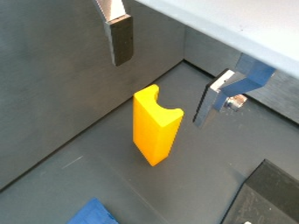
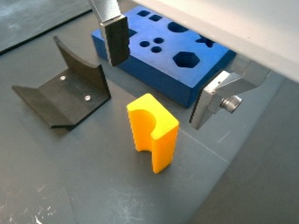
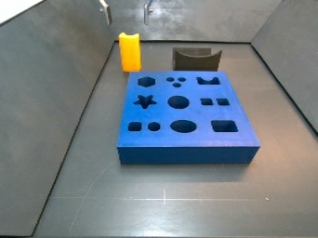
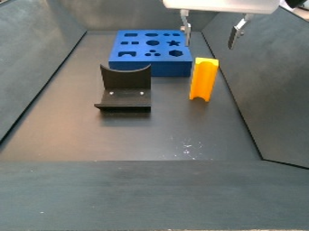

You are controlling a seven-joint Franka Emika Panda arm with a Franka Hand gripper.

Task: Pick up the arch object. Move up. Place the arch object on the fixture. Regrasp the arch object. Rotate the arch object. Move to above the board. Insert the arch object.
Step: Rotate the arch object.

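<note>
The arch object (image 1: 156, 128) is a yellow-orange block with a scooped top, standing upright on the dark floor; it shows in both wrist views (image 2: 152, 131) and both side views (image 3: 129, 51) (image 4: 205, 78). My gripper (image 1: 163, 68) hangs above it, open and empty, with a finger on either side and well clear of it; it also shows in the wrist view (image 2: 158, 74) and high up in both side views (image 3: 125, 9) (image 4: 210, 29). The blue board (image 3: 183, 119) with shaped cutouts lies beside the arch object. The dark fixture (image 4: 123, 87) stands next to the board.
Dark walls (image 3: 74, 84) enclose the floor on all sides. The fixture (image 3: 194, 59) stands at the board's far end in a side view, to the right of the arch object. The board (image 2: 163, 54) and fixture (image 2: 65, 87) lie beyond the arch object in a wrist view.
</note>
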